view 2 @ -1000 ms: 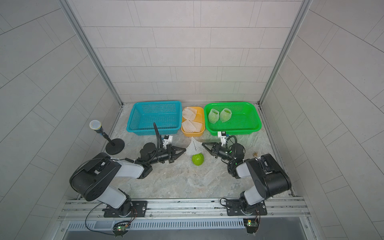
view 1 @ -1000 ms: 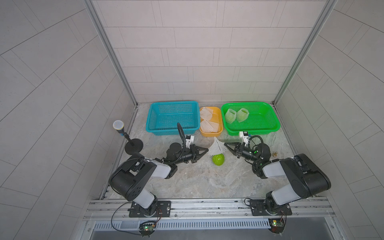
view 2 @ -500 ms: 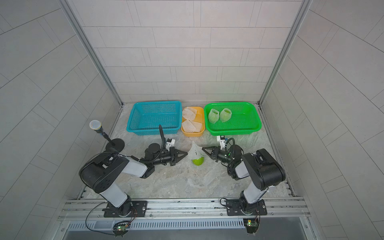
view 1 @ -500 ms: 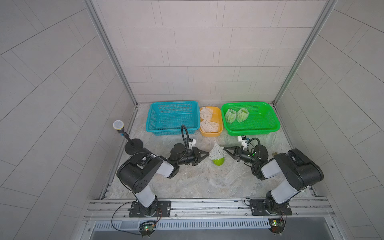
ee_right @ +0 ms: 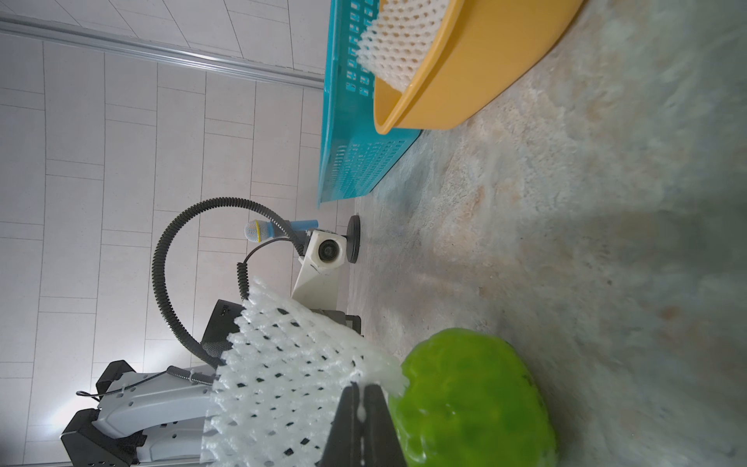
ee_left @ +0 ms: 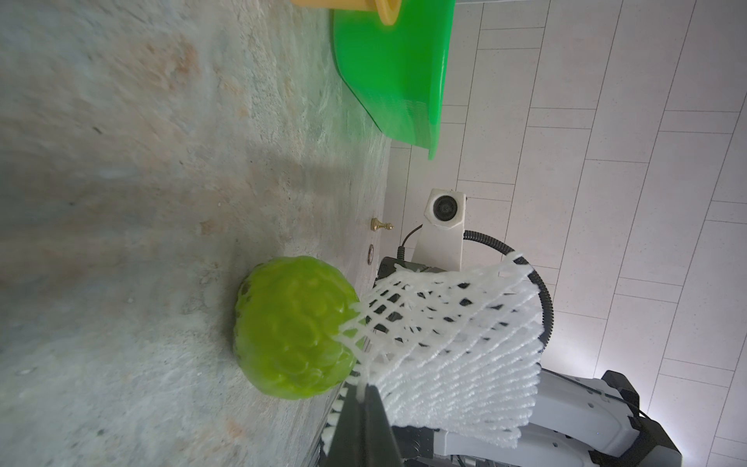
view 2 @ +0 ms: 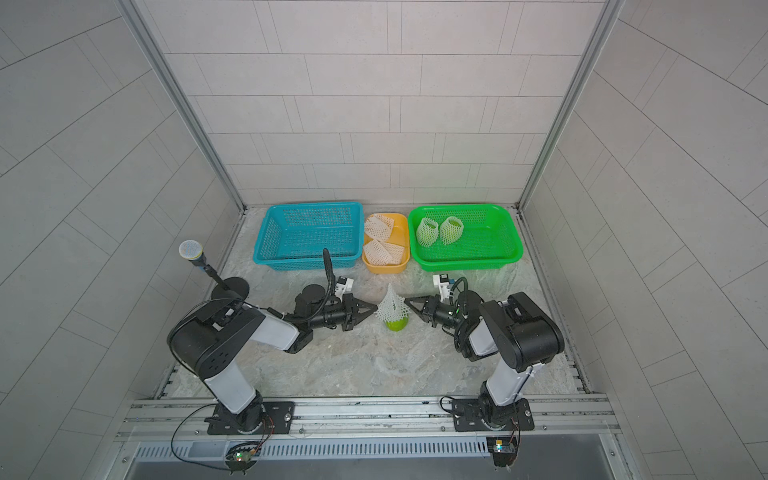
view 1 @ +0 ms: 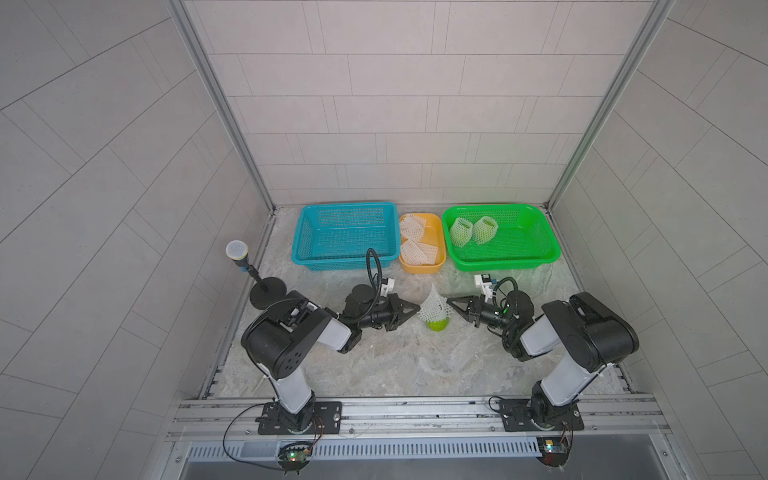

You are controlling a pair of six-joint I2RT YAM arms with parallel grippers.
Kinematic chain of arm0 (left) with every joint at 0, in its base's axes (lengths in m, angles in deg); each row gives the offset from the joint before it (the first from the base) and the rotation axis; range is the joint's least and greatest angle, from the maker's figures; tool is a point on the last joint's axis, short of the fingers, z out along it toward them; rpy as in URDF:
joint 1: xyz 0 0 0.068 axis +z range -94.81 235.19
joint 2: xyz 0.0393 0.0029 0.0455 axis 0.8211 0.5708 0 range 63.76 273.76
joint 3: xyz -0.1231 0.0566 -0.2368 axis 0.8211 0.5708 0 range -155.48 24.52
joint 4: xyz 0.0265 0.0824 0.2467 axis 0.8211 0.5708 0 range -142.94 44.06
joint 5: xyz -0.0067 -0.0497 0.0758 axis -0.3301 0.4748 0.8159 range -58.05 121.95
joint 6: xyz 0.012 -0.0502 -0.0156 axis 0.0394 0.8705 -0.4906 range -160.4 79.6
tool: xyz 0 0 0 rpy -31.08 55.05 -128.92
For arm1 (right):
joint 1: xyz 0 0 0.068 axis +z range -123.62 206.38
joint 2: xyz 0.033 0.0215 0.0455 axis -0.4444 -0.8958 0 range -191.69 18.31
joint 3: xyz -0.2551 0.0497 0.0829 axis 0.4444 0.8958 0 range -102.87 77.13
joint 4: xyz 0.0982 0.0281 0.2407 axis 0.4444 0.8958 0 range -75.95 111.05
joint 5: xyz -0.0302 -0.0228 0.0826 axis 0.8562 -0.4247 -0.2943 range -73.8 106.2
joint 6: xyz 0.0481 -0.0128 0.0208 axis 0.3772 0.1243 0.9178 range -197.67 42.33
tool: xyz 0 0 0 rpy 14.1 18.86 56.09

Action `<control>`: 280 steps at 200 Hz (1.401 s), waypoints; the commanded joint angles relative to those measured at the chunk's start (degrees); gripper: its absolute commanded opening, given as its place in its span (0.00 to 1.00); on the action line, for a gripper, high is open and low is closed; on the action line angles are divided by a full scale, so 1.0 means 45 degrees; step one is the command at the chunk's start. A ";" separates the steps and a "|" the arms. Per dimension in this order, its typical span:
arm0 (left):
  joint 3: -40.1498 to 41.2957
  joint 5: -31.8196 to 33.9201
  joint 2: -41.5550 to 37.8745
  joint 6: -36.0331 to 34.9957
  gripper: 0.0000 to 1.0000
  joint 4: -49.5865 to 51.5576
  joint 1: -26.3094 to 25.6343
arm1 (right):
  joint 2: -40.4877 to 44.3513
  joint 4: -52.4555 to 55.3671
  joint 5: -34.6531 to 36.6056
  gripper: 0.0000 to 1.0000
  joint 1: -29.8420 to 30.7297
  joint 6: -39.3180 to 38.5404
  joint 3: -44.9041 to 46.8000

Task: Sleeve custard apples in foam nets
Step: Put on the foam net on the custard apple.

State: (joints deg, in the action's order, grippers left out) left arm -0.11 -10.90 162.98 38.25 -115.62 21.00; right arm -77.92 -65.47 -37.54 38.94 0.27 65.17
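Left gripper (view 1: 417,308), right gripper (view 1: 449,300) pinch foam net (view 1: 432,304) atop custard apple (view 1: 437,325); yellow tub (view 1: 419,268) beyond.

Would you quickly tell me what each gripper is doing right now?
Left gripper: shut, pinching the foam net's edge.
Right gripper: shut, pinching the same net's opposite edge.

Left tool (view 2: 374,309), right tool (view 2: 407,300) pinch net (view 2: 390,305) over apple (view 2: 396,325).

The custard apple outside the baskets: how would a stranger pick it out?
On the table, just before the orange tub, sits one custard apple. Unlike the sleeved pair in the green basket, its foam net only caps its top.
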 commanded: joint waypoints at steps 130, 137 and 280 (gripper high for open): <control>-0.0193 -0.0710 0.1956 0.0672 0.02 -0.2753 -0.0233 | -0.0297 -0.0472 -0.0246 0.00 -0.0193 -0.0520 0.0483; -0.0173 -0.0777 0.1918 0.0714 0.02 -0.2733 -0.0234 | -0.0298 -0.0470 -0.0246 0.01 -0.0193 -0.0541 0.0563; -0.1145 -0.0229 -0.0565 -0.3220 0.01 0.5364 -0.0262 | -0.1141 -0.0472 0.0276 0.00 -0.0183 -0.1085 0.0496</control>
State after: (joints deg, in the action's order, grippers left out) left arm -3.21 -12.95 162.19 30.03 -100.01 20.01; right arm -82.31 -65.69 -37.34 38.33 -3.97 67.99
